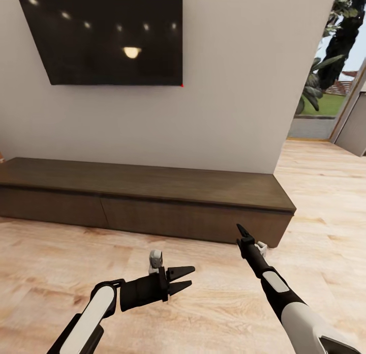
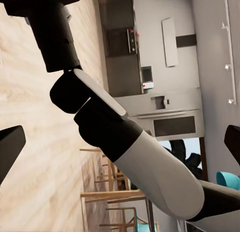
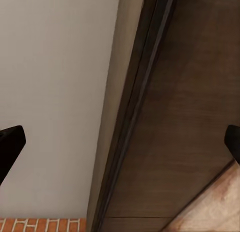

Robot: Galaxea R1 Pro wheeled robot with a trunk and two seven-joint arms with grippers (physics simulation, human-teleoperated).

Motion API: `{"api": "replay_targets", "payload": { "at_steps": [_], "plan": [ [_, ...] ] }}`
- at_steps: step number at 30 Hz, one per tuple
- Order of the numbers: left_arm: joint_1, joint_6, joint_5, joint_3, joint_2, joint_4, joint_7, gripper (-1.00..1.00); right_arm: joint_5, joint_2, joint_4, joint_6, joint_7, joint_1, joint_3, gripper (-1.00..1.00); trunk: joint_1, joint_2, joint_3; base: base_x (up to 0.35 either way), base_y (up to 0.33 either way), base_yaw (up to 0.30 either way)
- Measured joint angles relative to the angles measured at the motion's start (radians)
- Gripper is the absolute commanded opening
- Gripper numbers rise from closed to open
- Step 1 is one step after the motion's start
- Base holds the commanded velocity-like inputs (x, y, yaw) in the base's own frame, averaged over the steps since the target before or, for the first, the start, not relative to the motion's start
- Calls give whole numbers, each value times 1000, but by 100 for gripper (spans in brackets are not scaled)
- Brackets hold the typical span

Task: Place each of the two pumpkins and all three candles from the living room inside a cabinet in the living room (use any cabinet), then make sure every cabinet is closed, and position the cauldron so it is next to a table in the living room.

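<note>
The cabinet (image 1: 152,183) is a long, low dark brown unit against the white wall, with all its flat fronts shut and nothing on its top. My left gripper (image 1: 190,275) hovers open over the floor in front of it, pointing right. My right gripper (image 1: 240,228) points at the cabinet's right end, close to its front. In the right wrist view its fingertips (image 3: 10,144) stand wide apart and empty before the cabinet's front (image 3: 185,117). The left wrist view looks past its spread fingertips (image 2: 9,147) at my right arm (image 2: 125,142). The pumpkins, candles and cauldron are out of view.
A black TV (image 1: 107,33) hangs on the wall above the cabinet. Light wooden floor (image 1: 61,257) lies in front. To the right, past the wall's corner, an opening (image 1: 330,89) shows plants and outdoors. The left wrist view shows a kitchen wall (image 2: 160,117) and wooden chairs (image 2: 115,192).
</note>
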Motion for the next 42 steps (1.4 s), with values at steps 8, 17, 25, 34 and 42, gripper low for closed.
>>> {"api": "replay_targets", "payload": {
  "at_steps": [8, 17, 25, 34, 42],
  "plan": [
    [0, 0, 2, 1, 1, -1, 0, 100, 0, 0, 1, 0, -1, 0, -2, 100, 0, 0, 0, 119, 0, 0],
    [1, 2, 4, 8, 8, -1, -7, 100, -2, 0, 3, 0, -2, 0, -4, 100, 0, 0, 0, 118, 43, 0],
    [0, 2, 4, 8, 9, -1, -10, 100, -3, 0, 4, 0, -3, 0, -5, 100, 0, 0, 0, 109, 20, 0],
    [0, 2, 4, 8, 9, -1, -9, 100, -3, 1, 4, 0, -3, 0, -5, 100, 0, 0, 0, 217, 1, 0],
    [1, 2, 4, 8, 8, -1, -9, 100, -2, 3, 5, -1, -18, 0, -5, 100, 0, 0, 0, 126, 0, 0]
  ]
}}
